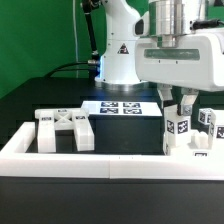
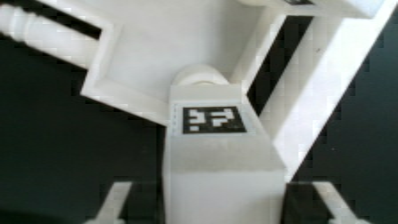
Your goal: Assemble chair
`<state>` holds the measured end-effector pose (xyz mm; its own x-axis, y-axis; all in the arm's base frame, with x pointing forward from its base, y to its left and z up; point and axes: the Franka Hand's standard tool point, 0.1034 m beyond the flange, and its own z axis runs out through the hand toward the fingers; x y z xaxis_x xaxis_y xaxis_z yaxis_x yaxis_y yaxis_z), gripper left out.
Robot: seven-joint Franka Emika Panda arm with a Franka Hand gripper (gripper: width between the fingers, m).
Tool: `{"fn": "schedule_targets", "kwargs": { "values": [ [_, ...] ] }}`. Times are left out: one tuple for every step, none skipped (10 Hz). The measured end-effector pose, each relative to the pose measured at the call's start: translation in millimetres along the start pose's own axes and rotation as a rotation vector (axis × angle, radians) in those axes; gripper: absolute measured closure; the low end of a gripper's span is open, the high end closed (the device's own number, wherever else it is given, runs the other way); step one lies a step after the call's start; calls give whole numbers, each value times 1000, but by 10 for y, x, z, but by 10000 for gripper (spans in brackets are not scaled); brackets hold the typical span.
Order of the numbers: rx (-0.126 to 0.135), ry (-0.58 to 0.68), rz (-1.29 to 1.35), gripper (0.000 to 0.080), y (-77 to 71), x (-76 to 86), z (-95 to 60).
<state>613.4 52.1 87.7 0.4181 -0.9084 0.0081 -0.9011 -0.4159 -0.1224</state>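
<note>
Closest in the exterior view is a long, low white wall (image 1: 100,165). It turns back at the exterior view's left end, like a small fence on the black table (image 1: 25,95). The white chair bits sit just behind it, inside the fence.

On the exterior view's left, the back panel (image 1: 65,130) lies flat close behind the wall. It has a big X shape in it. It is well apart from the arm, and nothing lies on top of it.

On the exterior view's right, the gripper (image 1: 180,103) hangs down from above and pinches a chair leg (image 1: 179,128) between its two jaws. The leg stands up straight, with its long side going up and down. A black-and-white square tag on it faces the camera. In the wrist view, the leg runs straight out from between the fingers (image 2: 118,203) and ends in a round tip. Its tag is near that tip.

Just beside the leg, on the right, stand other chair parts (image 1: 207,126) with tags. They crowd close around the held leg.

Farther back, the marker board (image 1: 122,108) lies flat in the middle of the table. Behind it stands the white robot base (image 1: 118,55), and behind that is a green curtain (image 1: 40,30).
</note>
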Motion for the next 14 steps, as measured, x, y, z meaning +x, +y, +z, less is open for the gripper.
{"fn": "schedule_targets", "kwargs": {
  "values": [
    [17, -6, 110, 507, -13, -6, 5],
    [26, -15, 210, 507, -22, -24, 8],
    [33, -28, 312, 507, -36, -57, 16],
    [36, -39, 389, 508, -46, -80, 18],
    [39, -45, 427, 508, -50, -86, 20],
    [44, -52, 489, 508, -57, -84, 21],
    [42, -53, 491, 508, -59, -83, 21],
    [43, -54, 490, 451, -62, -91, 23],
    [43, -54, 480, 315, -62, -92, 23],
    [43, -53, 440, 315, -61, -92, 24],
    [31, -58, 376, 185, -54, -102, 22],
    [29, -61, 292, 161, -76, -109, 6],
    [35, -57, 192, 161, -78, -101, 8],
    [38, -55, 73, 152, -75, -103, 12]
  ]
}}
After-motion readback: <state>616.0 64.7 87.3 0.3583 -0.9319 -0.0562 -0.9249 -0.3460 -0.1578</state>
